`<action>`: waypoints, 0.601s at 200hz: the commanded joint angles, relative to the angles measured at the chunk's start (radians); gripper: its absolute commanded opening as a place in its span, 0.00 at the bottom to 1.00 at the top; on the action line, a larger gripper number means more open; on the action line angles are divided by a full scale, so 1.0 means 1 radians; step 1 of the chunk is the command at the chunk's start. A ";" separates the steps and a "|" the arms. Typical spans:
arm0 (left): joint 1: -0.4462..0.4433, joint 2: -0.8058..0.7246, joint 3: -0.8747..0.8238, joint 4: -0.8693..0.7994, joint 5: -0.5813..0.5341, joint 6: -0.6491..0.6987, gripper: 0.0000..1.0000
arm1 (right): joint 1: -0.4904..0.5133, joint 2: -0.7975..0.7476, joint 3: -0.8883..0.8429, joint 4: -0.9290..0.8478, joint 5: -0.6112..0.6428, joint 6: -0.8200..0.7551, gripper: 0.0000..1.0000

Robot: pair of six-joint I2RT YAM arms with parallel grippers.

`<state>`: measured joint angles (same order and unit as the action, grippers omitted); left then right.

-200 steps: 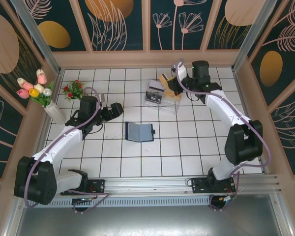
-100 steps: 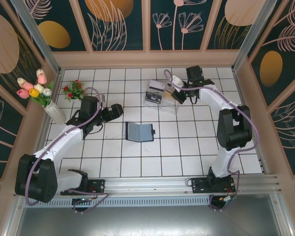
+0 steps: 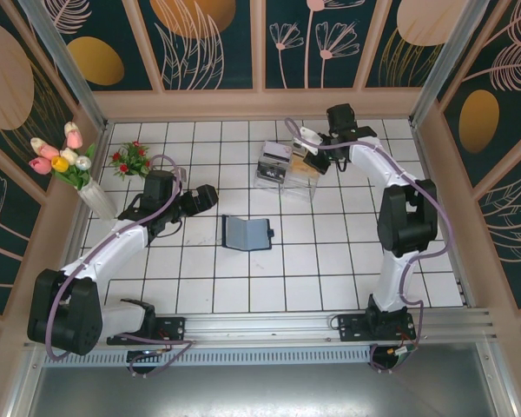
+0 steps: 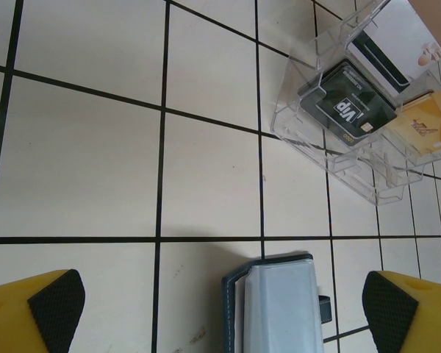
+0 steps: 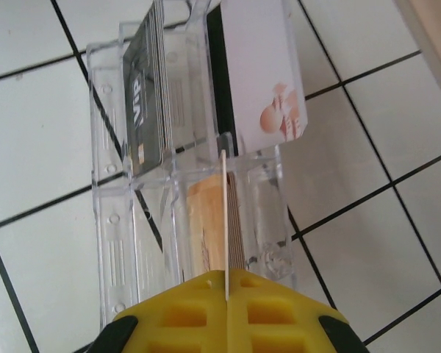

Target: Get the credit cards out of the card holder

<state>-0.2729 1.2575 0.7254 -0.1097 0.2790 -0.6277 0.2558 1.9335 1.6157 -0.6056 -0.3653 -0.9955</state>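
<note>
Right gripper pinching an edge-on credit card at clear tray, left gripper agape near open card holder.

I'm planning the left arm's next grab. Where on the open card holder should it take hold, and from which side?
Probably pinch the card holder by its left edge, from the left side: it lies open and flat, nothing stands up, and the open left gripper looks too narrow to span it.

Overhead rear view; downward wrist close-ups, all sharing the clear tray
</note>
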 commanded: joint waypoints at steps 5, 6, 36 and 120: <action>0.008 0.010 0.000 -0.007 0.005 0.027 0.99 | -0.007 0.030 0.041 -0.070 0.023 -0.068 0.00; 0.009 0.011 0.000 -0.007 0.005 0.026 0.99 | -0.007 0.029 0.042 -0.069 0.022 -0.068 0.00; 0.008 0.014 0.000 -0.007 0.008 0.029 0.99 | -0.007 0.039 0.056 -0.073 0.016 -0.077 0.00; 0.009 0.026 -0.001 0.005 0.031 0.030 0.98 | 0.000 0.089 0.102 -0.133 0.048 -0.091 0.01</action>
<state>-0.2729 1.2743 0.7254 -0.1093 0.2867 -0.6201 0.2562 1.9919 1.6741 -0.6918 -0.3328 -1.0653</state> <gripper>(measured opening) 0.985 0.066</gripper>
